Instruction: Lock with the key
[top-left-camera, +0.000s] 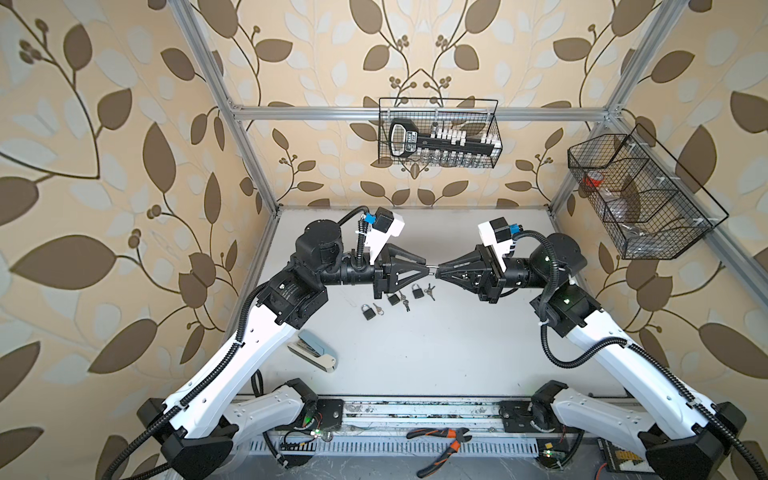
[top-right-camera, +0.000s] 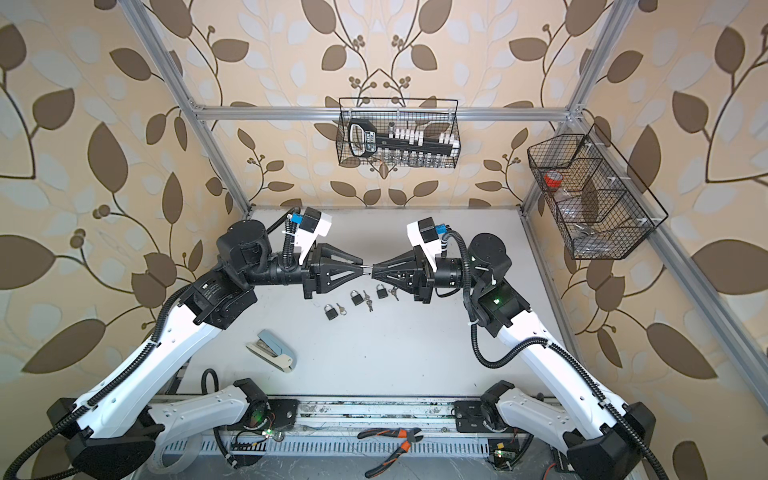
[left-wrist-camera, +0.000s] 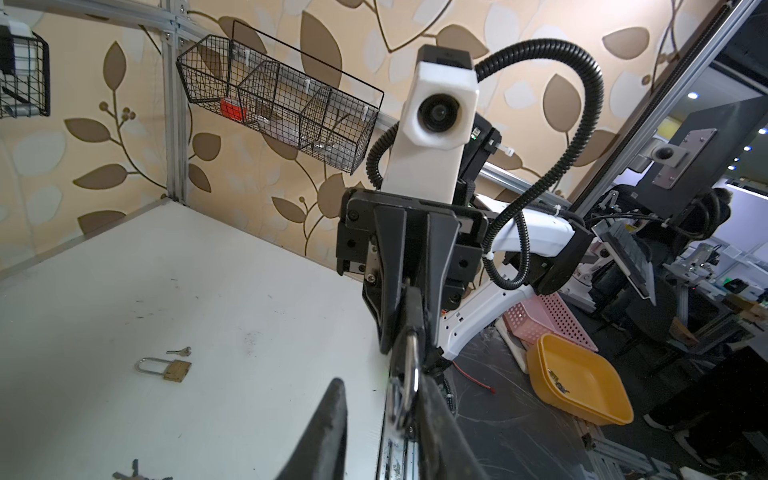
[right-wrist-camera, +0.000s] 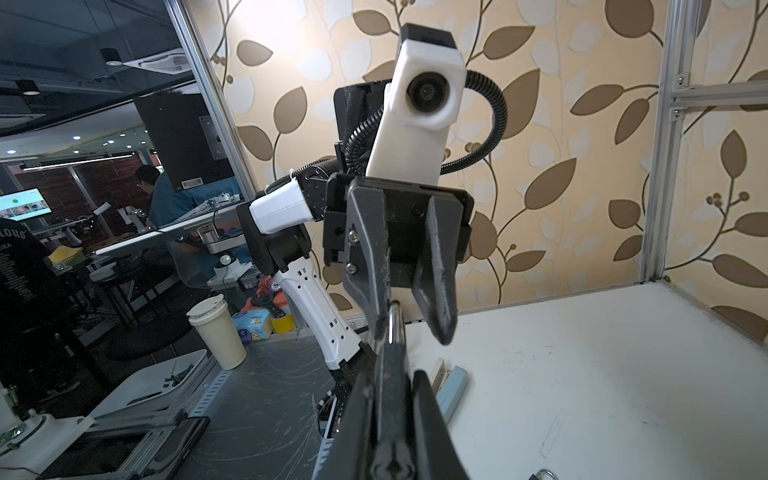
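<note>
Presently, the two grippers are seen tip to tip above the white table (top-left-camera: 415, 353) in both top views. The right gripper (top-left-camera: 438, 271) is closed tightly on the dark body of a padlock (left-wrist-camera: 410, 365), which is held in the air with its silver shackle (right-wrist-camera: 395, 324) pointed toward the left gripper (top-left-camera: 427, 268). The left gripper's jaws are parted. In the right wrist view the shackle is seen lying against the inner face of one finger (right-wrist-camera: 370, 266), while the other finger (right-wrist-camera: 436, 286) is set apart from it, so nothing is clamped there.

The keys are found on the table, in a row just below the grippers. A leftmost padlock (top-left-camera: 367, 311) is laid with a key (top-left-camera: 378, 308) just beside it, a middle padlock (top-left-camera: 392, 299) with a bunch of keys (top-left-camera: 404, 303), and a rightmost padlock (top-left-camera: 417, 291) with a second bunch (top-left-camera: 430, 292). A stapler (top-left-camera: 313, 351) is placed nearer the left arm, well apart from the padlocks.
</note>
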